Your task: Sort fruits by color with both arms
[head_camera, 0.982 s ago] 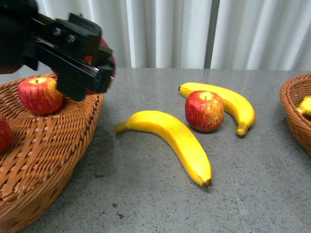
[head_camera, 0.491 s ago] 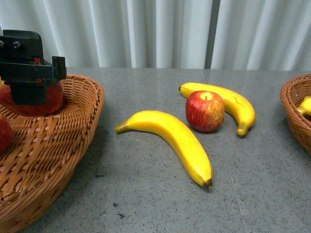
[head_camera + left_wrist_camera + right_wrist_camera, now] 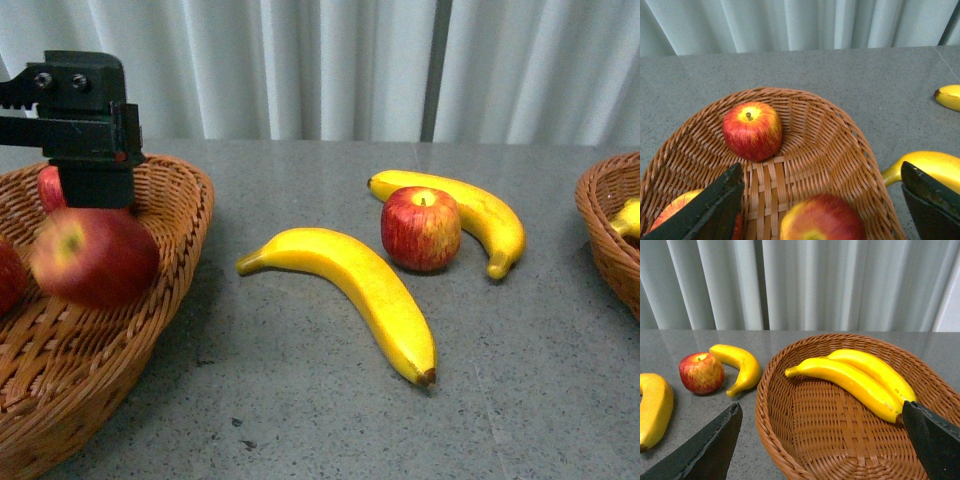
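Now we find the left gripper (image 3: 821, 169) hanging over the left basket (image 3: 192, 205), its two black fingers (image 3: 722, 205) spread wide with nothing pinched between them. Just beneath it in the front view, a red apple (image 3: 95, 255) shows as a smear of motion blur, clear of the fingers and low inside the basket. In the left wrist view we see the same fruit under the gap of the jaws, its yellow-streaked top turned toward the camera. We cannot tell whether it touches the wicker.

Two more apples share that basket. The far apple (image 3: 752, 130) sits upright near the farther wall with its dark stem up, and the edge apple (image 3: 677, 210) peeks out partly behind one finger.

Out on the grey table (image 3: 300, 400), three fruits lie between the two baskets. The near banana (image 3: 350, 285) curves across the middle, its dark tip pointing toward us. Beyond it the loose apple (image 3: 420, 228) stands upright, and the far banana (image 3: 485, 212) bends around its far side. The two are so close that we cannot say whether they touch.

We see the right gripper (image 3: 820, 410) only through its own wrist camera. Its fingers are likewise wide apart and grip nothing, poised over the right basket (image 3: 765, 405). A pair of bananas (image 3: 850, 380) lies side by side in that basket, pressed together along their length.
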